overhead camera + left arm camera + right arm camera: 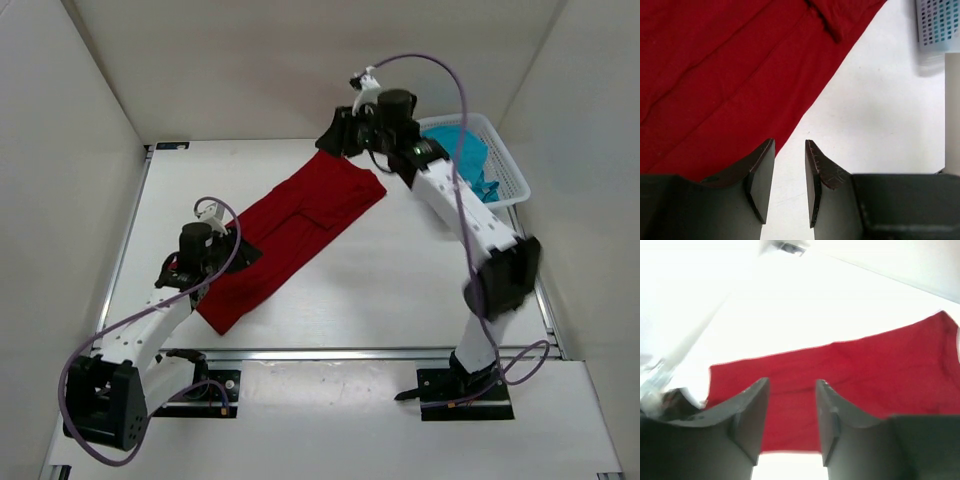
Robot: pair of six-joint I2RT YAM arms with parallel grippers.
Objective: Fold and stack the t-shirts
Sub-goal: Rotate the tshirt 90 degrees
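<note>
A: Which step?
B: Lengthwise fold looks done. The red t-shirt point(300, 225) lies as a long slanted strip between both hands. Left hand point(790, 145) open, cloth edge just under its left finger. Right hand point(792, 382) open, empty, shirt below and ahead of it.
A: Next?
B: Probably grip one end and fold the strip across. The teal t-shirt point(470, 155) sits in the basket point(515, 185), right of the right hand.
A: Surroundings?
B: White tabletop point(400, 290), plain walls point(300, 60) around it.

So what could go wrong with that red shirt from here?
The left gripper sits open right at the edge of the red shirt, so closing might catch little or no cloth. The right gripper hangs open over folded layers and might lift only the top one, undoing the fold.
</note>
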